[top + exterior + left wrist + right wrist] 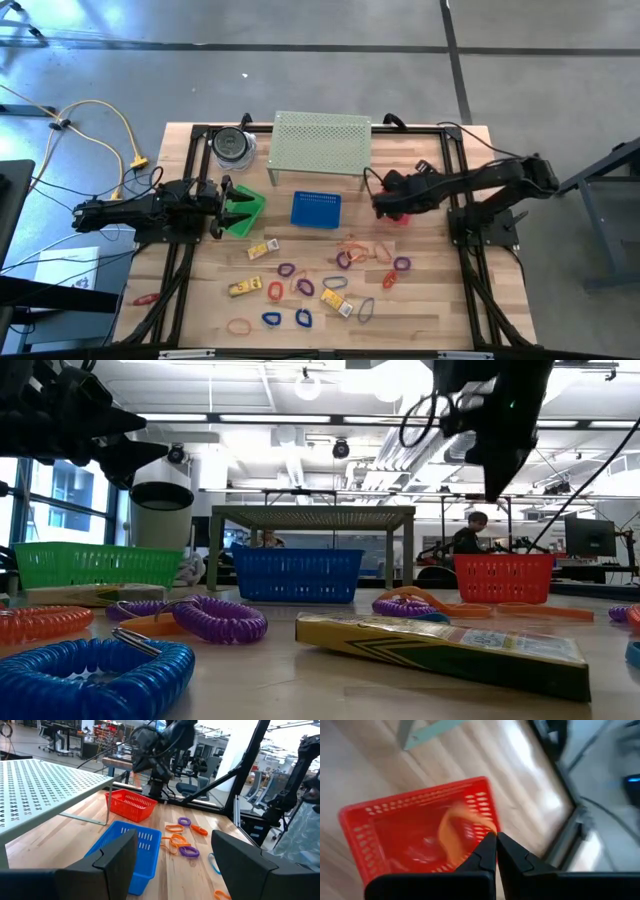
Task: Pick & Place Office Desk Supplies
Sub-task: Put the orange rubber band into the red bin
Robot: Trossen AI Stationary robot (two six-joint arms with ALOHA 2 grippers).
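A wooden surface [430, 300] inside a black frame carries three small baskets and a perforated green shelf [322, 140] at the back. The green basket [243, 211] sits at the left, the blue basket [316, 210] in the middle just in front of the shelf, and the red basket [415, 835] at the right, mostly hidden under the right arm in the high view.

The right gripper [496, 845] hangs over the red basket with its jaws pressed together and a thin orange band [452, 832] between them, held over that basket. The left gripper [172, 855] hovers beside the green basket, its jaws standing apart and empty.

The remaining supplies lie scattered across the front half of the surface: orange bands [362, 246] near the middle, purple loops [288, 270] and blue loops [271, 319] farther forward, and yellow blocks [243, 288] among them. A round container [232, 146] stands at the back left corner.
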